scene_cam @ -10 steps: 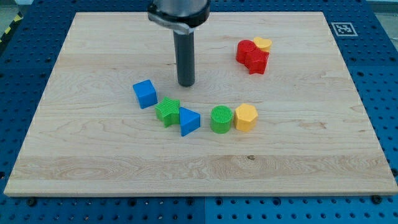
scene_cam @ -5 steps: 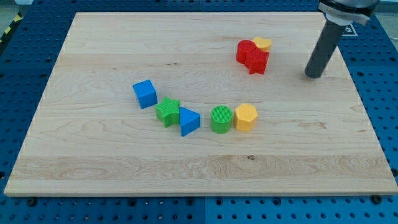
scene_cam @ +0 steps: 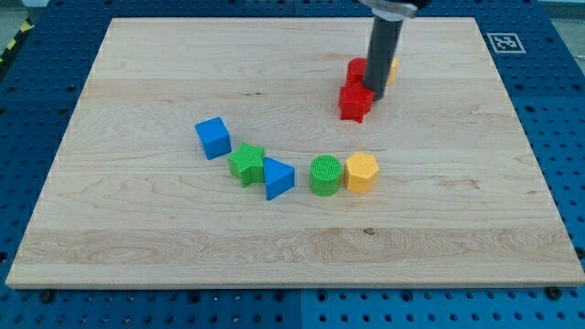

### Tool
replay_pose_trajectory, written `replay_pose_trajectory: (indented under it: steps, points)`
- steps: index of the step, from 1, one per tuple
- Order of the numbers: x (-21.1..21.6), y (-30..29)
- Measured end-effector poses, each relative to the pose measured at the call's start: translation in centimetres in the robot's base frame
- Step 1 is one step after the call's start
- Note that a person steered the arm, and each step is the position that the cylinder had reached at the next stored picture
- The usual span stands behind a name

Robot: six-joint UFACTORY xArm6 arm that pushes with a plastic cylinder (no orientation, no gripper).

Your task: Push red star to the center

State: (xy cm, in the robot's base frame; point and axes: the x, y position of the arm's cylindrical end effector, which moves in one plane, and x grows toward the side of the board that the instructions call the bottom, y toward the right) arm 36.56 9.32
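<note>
The red star [scene_cam: 355, 101] lies on the wooden board [scene_cam: 137, 228], right of the middle and toward the view's top. My tip [scene_cam: 375, 91] touches its upper right side. A second red block [scene_cam: 356, 69] shows just behind it, partly hidden by the rod. A yellow block [scene_cam: 393, 68] peeks out on the rod's right side.
A row of blocks curves below the star: a blue cube [scene_cam: 213, 138], a green star [scene_cam: 247, 164], a blue triangle [scene_cam: 278, 177], a green cylinder [scene_cam: 324, 175] and a yellow hexagon [scene_cam: 360, 172]. A printed marker [scene_cam: 502, 42] sits at the board's top right corner.
The rod swung from the board's middle to the right edge, then back left onto the red cluster. The red star has slid down and left, away from the other red block and the yellow block.
</note>
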Motion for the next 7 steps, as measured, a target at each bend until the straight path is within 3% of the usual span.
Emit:
replay_pose_trajectory:
  steps: [2, 4, 7]
  points:
    - [3.9, -3.9]
    - [7.0, -0.1]
    - [7.9, -3.6]
